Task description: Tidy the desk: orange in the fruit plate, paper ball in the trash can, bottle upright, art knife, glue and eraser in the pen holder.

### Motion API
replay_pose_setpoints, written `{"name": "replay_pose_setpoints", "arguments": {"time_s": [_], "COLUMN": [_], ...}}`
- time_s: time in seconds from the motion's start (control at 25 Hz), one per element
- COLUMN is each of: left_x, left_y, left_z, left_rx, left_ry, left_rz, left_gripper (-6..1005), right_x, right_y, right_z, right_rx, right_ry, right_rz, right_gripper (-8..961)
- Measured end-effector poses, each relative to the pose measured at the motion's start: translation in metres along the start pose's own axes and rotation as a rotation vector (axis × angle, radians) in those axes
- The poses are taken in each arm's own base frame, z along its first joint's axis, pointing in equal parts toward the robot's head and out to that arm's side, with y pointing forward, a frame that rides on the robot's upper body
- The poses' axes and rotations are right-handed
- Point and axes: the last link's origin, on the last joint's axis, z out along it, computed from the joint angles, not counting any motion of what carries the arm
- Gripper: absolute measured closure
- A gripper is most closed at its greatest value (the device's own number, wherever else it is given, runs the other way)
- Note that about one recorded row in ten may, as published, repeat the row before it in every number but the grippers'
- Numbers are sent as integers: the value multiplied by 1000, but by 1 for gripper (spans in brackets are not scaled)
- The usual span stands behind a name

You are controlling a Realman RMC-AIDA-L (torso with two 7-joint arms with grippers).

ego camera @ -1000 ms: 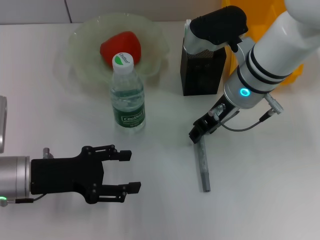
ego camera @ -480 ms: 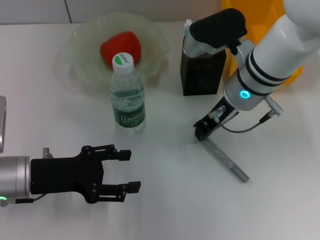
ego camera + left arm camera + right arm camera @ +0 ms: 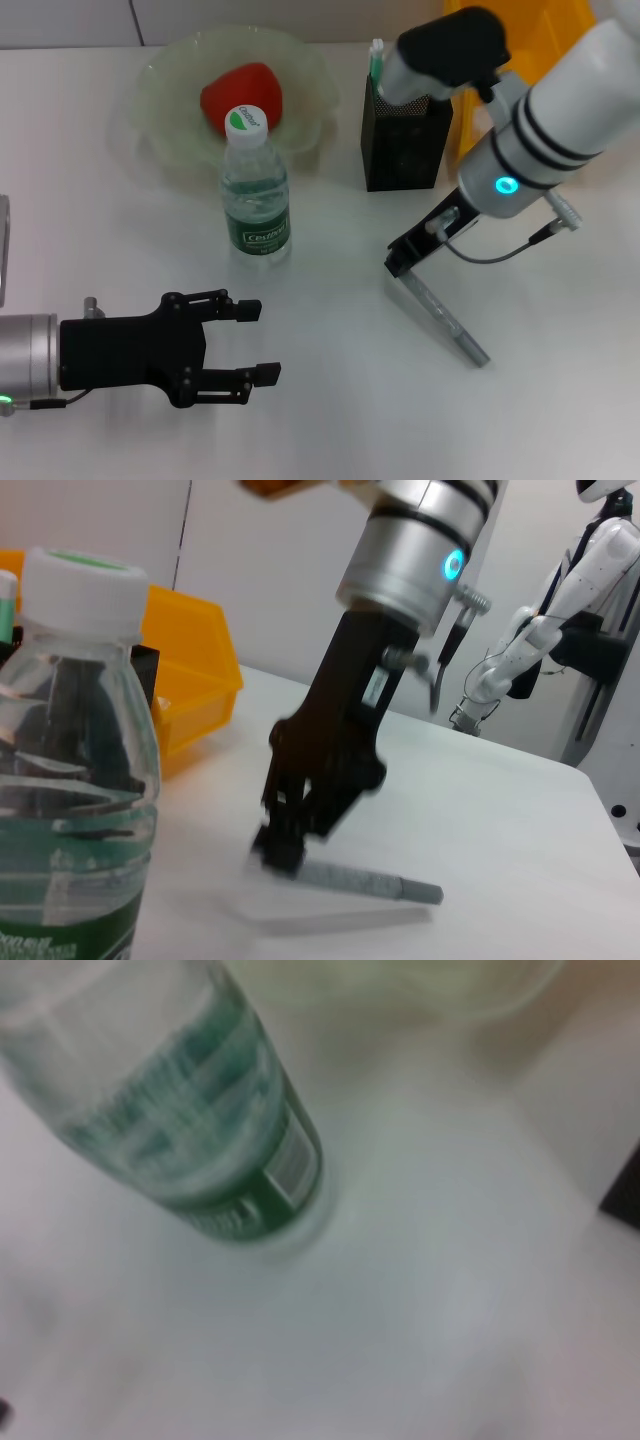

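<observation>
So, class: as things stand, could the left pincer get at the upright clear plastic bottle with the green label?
Probably yes. The left pincer is open, low over the white desk, with bare surface between it and the clear plastic bottle. The right pincer is holding the grey art knife.

surface (image 3: 330, 420): white | far left: pale green fruit plate (image 3: 160, 95) | near it, toward centre: bottle (image 3: 255, 195) upright, green-and-white cap | far centre-right: black mesh pen holder (image 3: 400, 150) | far right: yellow bin (image 3: 545, 35) | right of centre: grey art knife (image 3: 448, 325) held in the right pincer, slanting near-right
</observation>
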Motion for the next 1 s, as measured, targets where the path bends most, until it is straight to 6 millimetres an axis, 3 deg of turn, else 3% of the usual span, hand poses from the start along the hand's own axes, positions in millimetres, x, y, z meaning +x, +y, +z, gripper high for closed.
{"name": "replay_pose_setpoints", "arguments": {"time_s": [0.04,0.16,0.2,0.24,0.36,0.4,0.44,0.6,0.72,1.0], "left_x": [0,0,0,0,3,3,3,4,5,8], "left_y": [1,1,1,1,0,0,0,0,0,1], "left_z": [-1,-1,-1,-1,0,0,0,1,2,4], "left_rx": [0,0,0,-2,-7,-8,-9,-7,-9,-10], "left_ry": [5,6,6,9,10,10,10,13,18,48], "left_rz": [-2,-4,-4,-6,-4,-3,-3,-4,-3,-4], "left_gripper": [198,197,197,197,197,197,197,197,197,197], "right_x": [0,-3,-7,-7,-12,-13,-13,-10,-7,3], "right_y": [0,-8,-16,-16,-29,-35,-35,-51,-60,-86], "right_z": [0,-32,-58,-58,-104,-127,-127,-158,-153,-100], "right_rx": [0,-19,-13,-13,9,-2,-2,-85,-120,-163], "right_ry": [0,-108,-198,-198,-374,-490,-490,-836,-987,-1278], "right_rz": [0,10,15,15,7,-11,-11,-89,-119,-115], "right_gripper": [826,827,828,828,831,832,833,835,836,837]}}
